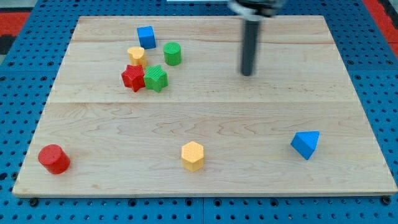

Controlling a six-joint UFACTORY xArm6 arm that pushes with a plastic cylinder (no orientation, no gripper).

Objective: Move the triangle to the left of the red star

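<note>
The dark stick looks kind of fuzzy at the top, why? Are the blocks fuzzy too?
In the camera view, the rod blurs toward the view's top edge, while my tip is clearer; the red star and blue triangle look fairly sharp, with small soft shadows, under even light.

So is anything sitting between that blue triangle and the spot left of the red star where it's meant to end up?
Mostly no. The blue triangle sits at the view's lower right and the red star at upper left. The yellow hexagon lies below a straight path, and the green star touches the red star's right side, so the route should curve beneath them. My tip is apart from all blocks.
</note>
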